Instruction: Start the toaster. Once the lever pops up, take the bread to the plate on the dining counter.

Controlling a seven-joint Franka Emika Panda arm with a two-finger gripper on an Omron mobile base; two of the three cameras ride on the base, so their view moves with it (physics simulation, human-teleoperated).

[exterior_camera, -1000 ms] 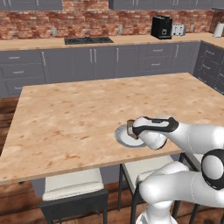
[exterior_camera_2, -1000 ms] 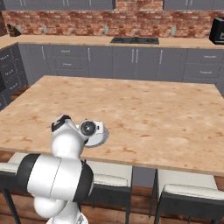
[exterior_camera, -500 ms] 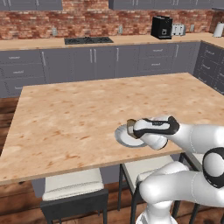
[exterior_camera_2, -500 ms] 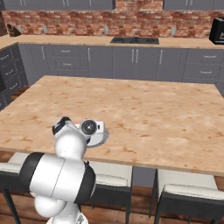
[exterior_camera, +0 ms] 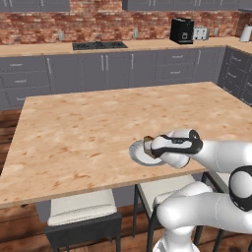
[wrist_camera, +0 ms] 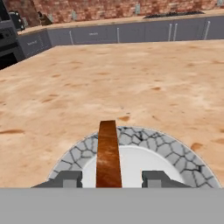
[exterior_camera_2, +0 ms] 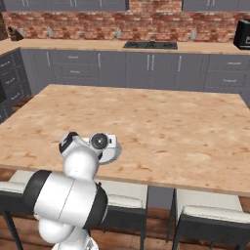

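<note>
Gripper [wrist_camera: 111,178] low over the plate [wrist_camera: 175,154] at the near edge of the dining counter [wrist_camera: 131,83], seen from the hand view with both dark fingertips [wrist_camera: 154,177] rising at the bottom. Bread [wrist_camera: 107,153] standing on edge between them, brown crust facing the camera, reaching forward over the plate's white centre to its patterned grey rim. Jaws apart, with a clear gap between the slice and the right fingertip; left fingertip close beside the slice but clear of it too, so bread not gripped.

From the left base view, plate [exterior_camera: 139,153] partly covered by the hand, with a small tan bit of bread [exterior_camera: 147,141] peeking out at the wrist's far end. From the right base view, plate [exterior_camera_2: 113,153] showing just past the hand.

Toaster [exterior_camera: 200,33] far off on the wall counter [exterior_camera: 98,48], just right of the black coffee machine [exterior_camera: 181,30], too small for any lever position to be read. Cooktop [exterior_camera: 99,45] set in the same counter, brick wall [exterior_camera: 98,19] behind. White-cushioned stools [exterior_camera: 82,209] tucked under the near edge.

No brand, label or writing legible anywhere.
</note>
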